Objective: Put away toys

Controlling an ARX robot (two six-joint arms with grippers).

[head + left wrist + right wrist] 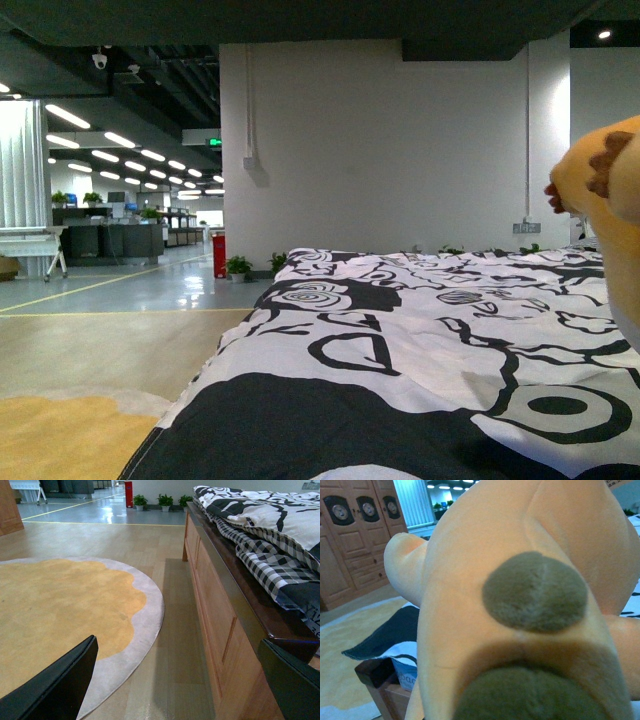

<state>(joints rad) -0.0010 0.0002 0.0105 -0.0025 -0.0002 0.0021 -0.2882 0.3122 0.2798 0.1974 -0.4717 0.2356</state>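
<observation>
The toy, an orange-yellow plush animal (pixel 520 545) with dark brown spots, fills the right wrist view, hanging above a corner of the bed. My right gripper is shut on it, and the plush hides the fingers. In the front view the plush (pixel 610 190) shows at the far right edge, held above the black-and-white quilt (pixel 420 340). My left gripper (pixel 175 690) is open and empty, low over the wooden floor. It hangs between a round yellow rug (pixel 60 610) and the bed's wooden side (pixel 220 610).
A black-and-white quilt over a checked sheet (pixel 270 565) covers the bed. A wooden wardrobe (pixel 350 540) stands beyond the rug. A red extinguisher (pixel 219 256) and potted plants (pixel 238 266) stand by the white wall. An open office floor stretches away to the left.
</observation>
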